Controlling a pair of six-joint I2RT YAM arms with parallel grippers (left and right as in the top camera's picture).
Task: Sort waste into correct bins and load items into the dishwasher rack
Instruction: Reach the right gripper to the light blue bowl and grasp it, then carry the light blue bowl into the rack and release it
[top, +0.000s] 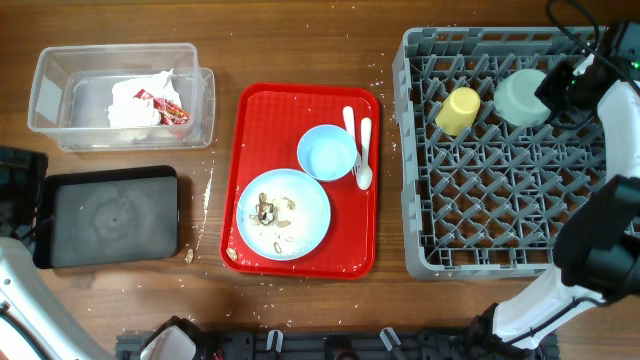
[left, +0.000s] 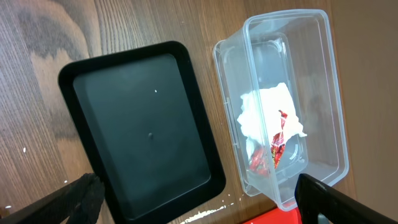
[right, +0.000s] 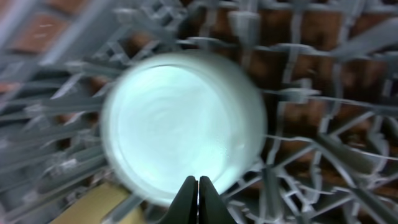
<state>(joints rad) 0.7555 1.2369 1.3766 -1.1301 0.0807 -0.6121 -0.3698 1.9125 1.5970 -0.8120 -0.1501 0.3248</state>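
Two items wedged into dishwasher rack (top: 500, 200) at right edge of surface (top: 300, 40), yellow cup (top: 458, 110) and pale green bowl (top: 520, 95), likely to drain; right claw (right: 198, 186) pinched shut on nothing over bowl; left claw (left: 198, 186) spread wide above black tray (left: 143, 124) by left edge.

My overhead and left wrist views are bright, even and sharp, shadows soft; my right wrist view is blurred, the bowl (right: 183, 124) glowing.
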